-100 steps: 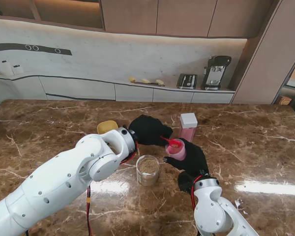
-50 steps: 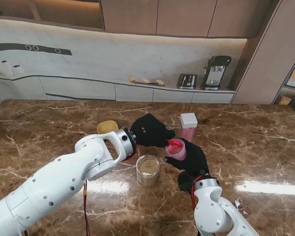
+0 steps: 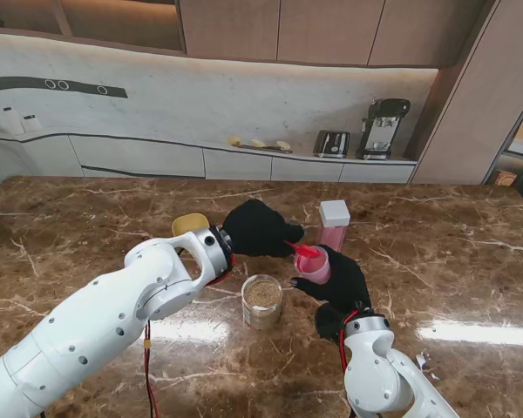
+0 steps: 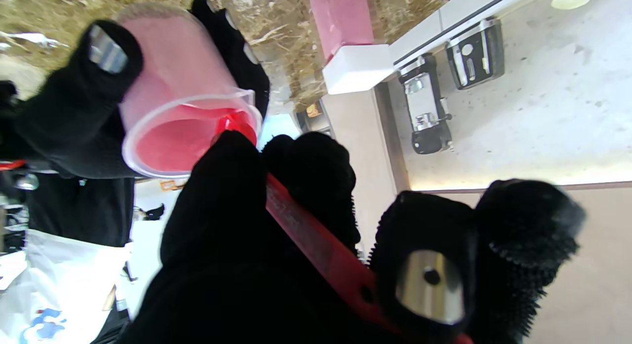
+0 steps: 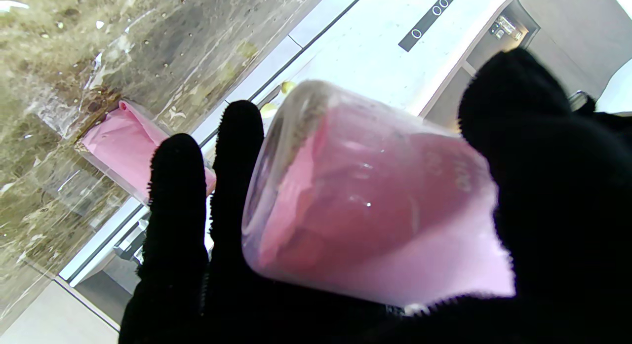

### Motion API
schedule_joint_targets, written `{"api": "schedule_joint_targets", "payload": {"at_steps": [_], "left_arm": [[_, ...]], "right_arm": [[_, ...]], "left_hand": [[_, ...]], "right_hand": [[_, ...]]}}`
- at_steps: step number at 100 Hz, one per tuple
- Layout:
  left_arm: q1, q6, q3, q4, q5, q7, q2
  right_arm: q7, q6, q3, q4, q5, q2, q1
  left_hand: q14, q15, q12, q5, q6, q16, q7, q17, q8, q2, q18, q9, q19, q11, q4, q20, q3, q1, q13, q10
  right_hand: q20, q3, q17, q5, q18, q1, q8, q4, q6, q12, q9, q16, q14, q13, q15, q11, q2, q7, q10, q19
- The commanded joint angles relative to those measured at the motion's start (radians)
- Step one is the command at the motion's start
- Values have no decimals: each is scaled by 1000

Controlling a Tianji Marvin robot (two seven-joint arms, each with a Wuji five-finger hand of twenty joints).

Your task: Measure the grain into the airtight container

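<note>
My right hand (image 3: 342, 280) is shut on a pink translucent cup (image 3: 315, 266), tilted toward my left hand; the cup (image 5: 365, 206) fills the right wrist view. My left hand (image 3: 254, 228) is shut on a red scoop (image 3: 303, 250) whose bowl sits inside the cup's mouth. In the left wrist view the red handle (image 4: 316, 245) runs between my gloved fingers (image 4: 222, 206) into the cup (image 4: 182, 112). A clear jar (image 3: 262, 300) holding grain stands open on the table in front of both hands.
A pink container with a white lid (image 3: 334, 224) stands beyond the cup. A yellow lid-like object (image 3: 190, 225) lies by my left forearm. The marble table (image 3: 453, 261) stretches right. A toaster (image 3: 332, 144) and coffee machine (image 3: 383, 127) sit on the back counter.
My left hand drew back slightly to the left, with the scoop's bowl still in the cup. The right hand and cup barely moved.
</note>
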Motion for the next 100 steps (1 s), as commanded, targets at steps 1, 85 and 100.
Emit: {"api": "schedule_joint_targets", "payload": {"at_steps": [1, 85, 100], "left_arm": [[-4, -9, 13, 8, 6, -4, 6], [134, 146, -143, -65, -272, -57, -30], [164, 169, -176, -71, -325, -71, -32]], "right_arm": [[15, 6, -2, 0, 5, -3, -7], [13, 7, 5, -1, 0, -3, -12], [6, 3, 12, -1, -1, -3, -17]], "left_hand": [[-22, 108, 12, -7, -48, -9, 29, 24, -6, 22, -2, 80, 70, 35, 20, -9, 12, 5, 30, -59], [-14, 109, 12, -14, -33, -9, 30, 18, -12, 28, 10, 79, 72, 30, 19, -5, 15, 13, 29, -49], [-12, 110, 13, -11, -26, -8, 30, 19, -11, 26, 15, 80, 74, 29, 20, -3, 15, 16, 29, -44]], "right_hand": [[-20, 174, 0, 60, -15, 112, 2, -7, -101, 15, 47, 2, -31, 19, 15, 26, 173, 83, -61, 26], [-20, 173, 1, 60, -17, 110, 2, -8, -104, 15, 48, 2, -34, 20, 15, 27, 174, 84, -62, 26], [-20, 174, 1, 60, -16, 110, 2, -8, -104, 15, 47, 2, -33, 20, 15, 27, 174, 84, -63, 26]]}}
